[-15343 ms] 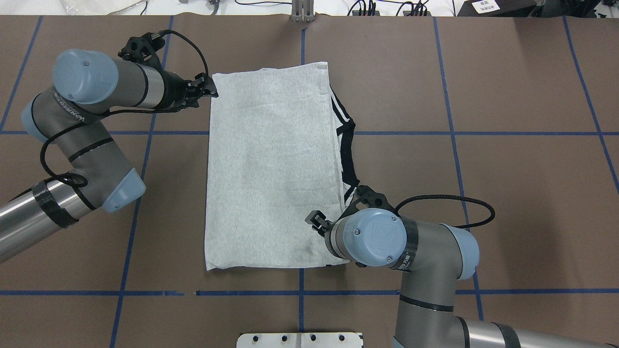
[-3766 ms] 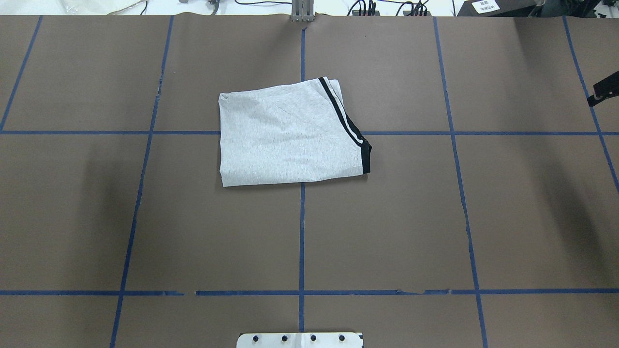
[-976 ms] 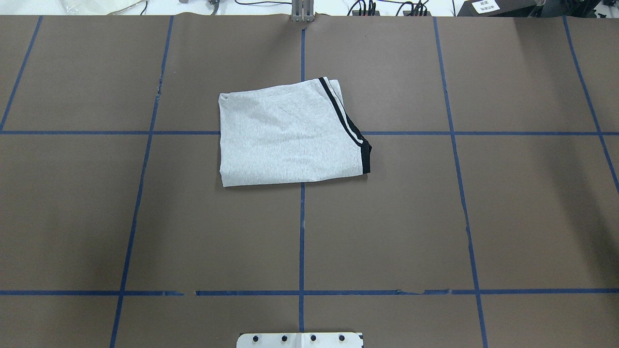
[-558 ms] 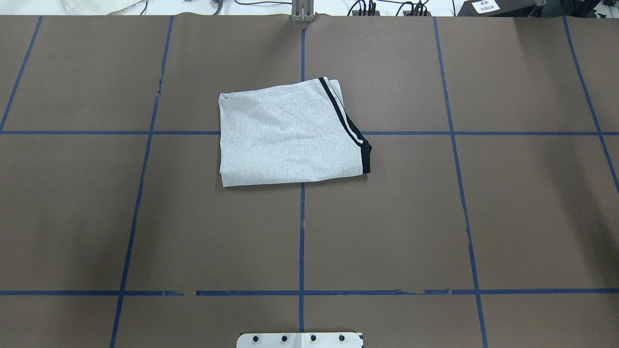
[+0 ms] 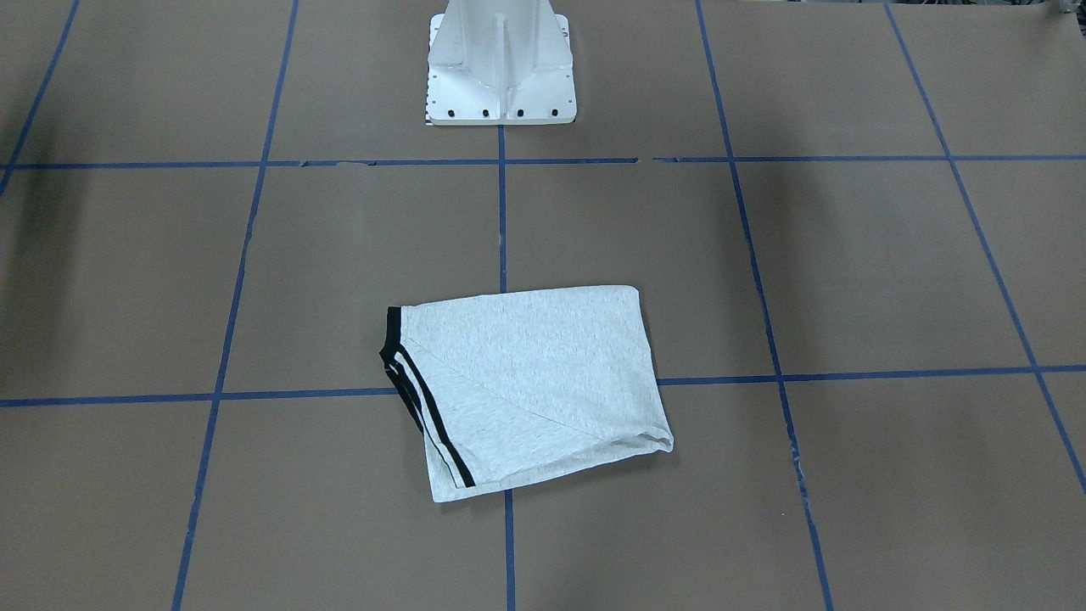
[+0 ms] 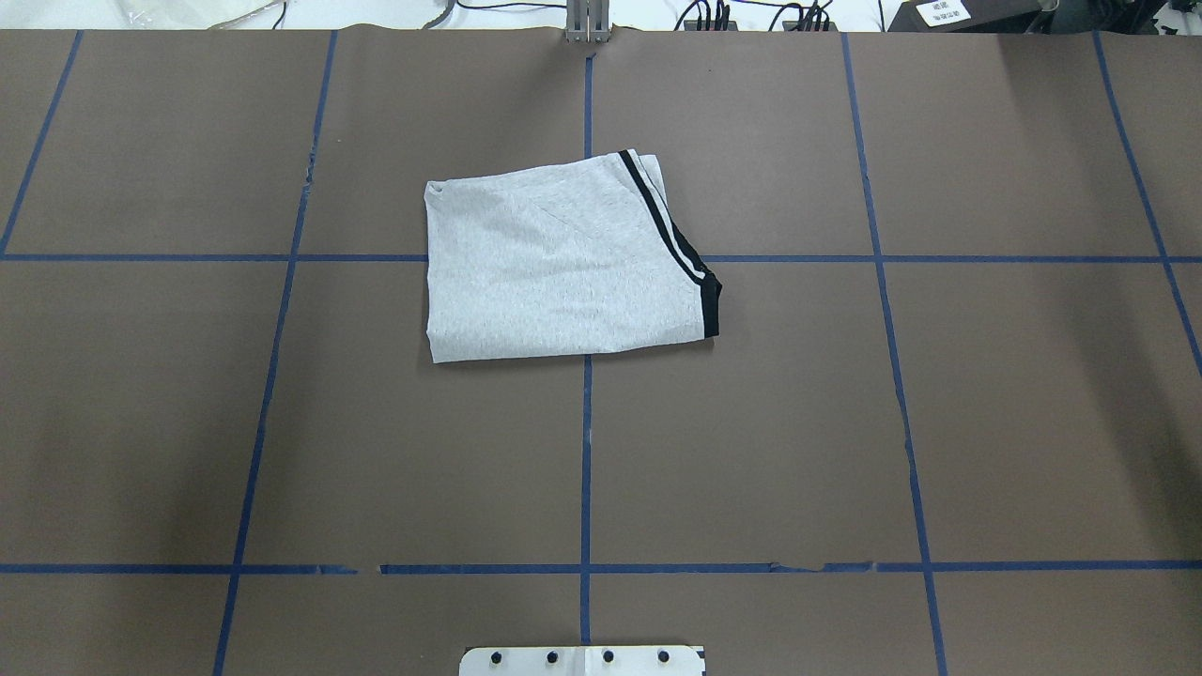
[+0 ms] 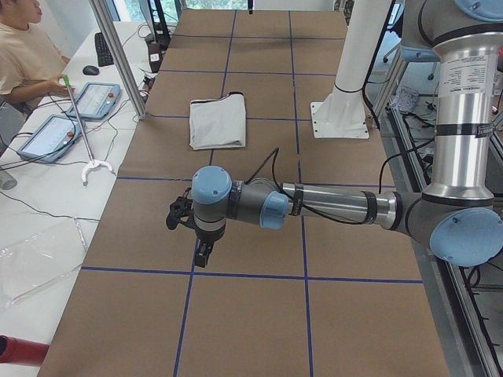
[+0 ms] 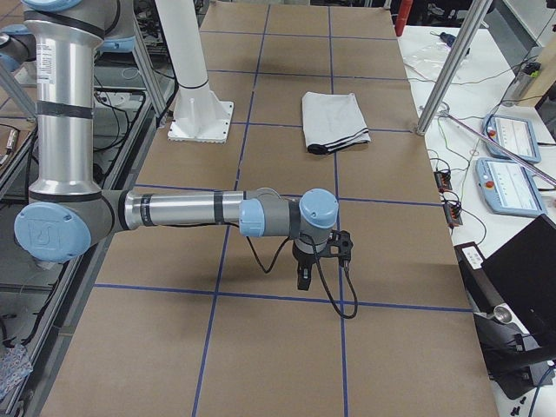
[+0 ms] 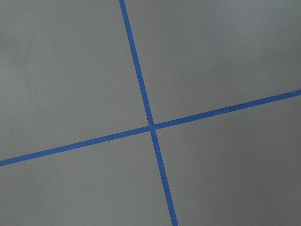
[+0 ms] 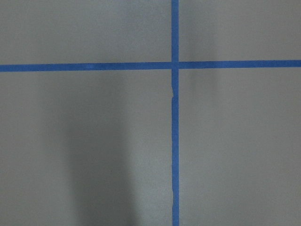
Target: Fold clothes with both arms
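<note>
Left gripper [image 7: 202,258]: at the end of the left arm [image 7: 338,206], which stretches out over the table [image 6: 1033,422]. Fingers point down and hang well above the brown paper. It shows only in the side view, so I cannot tell if it is open or closed. Its wrist camera sees only paper and a crossing of blue tape lines [image 9: 150,126] right under it. On the operators' side of this gripper, a person [image 7: 27,55] sits at a white bench by two pendants [image 7: 94,98].

T-shirt [image 6: 563,268]: folded into a compact grey rectangle, flat on the table. It is well apart from the left gripper, on that gripper's right along the table. It lies between the two grippers and touches neither. Its black-and-white striped trim [image 6: 662,225] runs along the edge facing the right gripper, ending in a black band at one corner. The shirt lies over a tape crossing, in line with the white pedestal [image 5: 501,68] but apart from it.

Right gripper [image 8: 302,280]: at the end of the right arm [image 8: 174,210], also stretched over the table, fingers down, well above the paper and near a tape line. The shirt is well off to its left. It shows only in the side view, so again I cannot tell if it is open or closed. Its wrist camera shows paper and a tape crossing.
</note>
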You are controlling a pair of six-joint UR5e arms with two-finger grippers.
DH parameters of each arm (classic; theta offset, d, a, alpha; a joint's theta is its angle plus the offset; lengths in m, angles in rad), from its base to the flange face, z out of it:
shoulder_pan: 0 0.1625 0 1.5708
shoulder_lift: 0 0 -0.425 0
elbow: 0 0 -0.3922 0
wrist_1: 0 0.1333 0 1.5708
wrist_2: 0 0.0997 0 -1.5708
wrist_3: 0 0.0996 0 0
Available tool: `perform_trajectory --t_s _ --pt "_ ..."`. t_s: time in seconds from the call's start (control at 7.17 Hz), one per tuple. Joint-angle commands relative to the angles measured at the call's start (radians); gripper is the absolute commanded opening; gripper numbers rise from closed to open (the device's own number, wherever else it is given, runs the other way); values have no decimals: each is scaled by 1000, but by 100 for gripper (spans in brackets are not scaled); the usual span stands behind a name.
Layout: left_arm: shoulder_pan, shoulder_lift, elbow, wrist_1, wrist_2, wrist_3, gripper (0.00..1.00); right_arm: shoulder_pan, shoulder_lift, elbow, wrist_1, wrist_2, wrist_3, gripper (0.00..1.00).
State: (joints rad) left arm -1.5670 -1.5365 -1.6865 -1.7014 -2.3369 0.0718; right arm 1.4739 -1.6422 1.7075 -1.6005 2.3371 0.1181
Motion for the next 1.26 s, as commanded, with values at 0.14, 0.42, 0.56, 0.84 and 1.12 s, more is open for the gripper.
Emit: perform_trajectory --t_s 0.14,0.42,0.56,0.84,1.12 --pt "2 -14 16 -12 1 -15 100 -1 1 -2 -1 4 3 100" --pt "4 -19 4 -15 1 -69 100 -1 1 -3 -1 2 5 100" --pt "4 -19 2 -24 1 -73 100 -1 1 0 -1 4 6 100" --pt "2 -19 -1 -24 -1 -69 100 -1 1 1 -1 2 2 100" --pt "4 -19 -1 -23 -1 -73 100 -1 1 3 1 1 2 100"
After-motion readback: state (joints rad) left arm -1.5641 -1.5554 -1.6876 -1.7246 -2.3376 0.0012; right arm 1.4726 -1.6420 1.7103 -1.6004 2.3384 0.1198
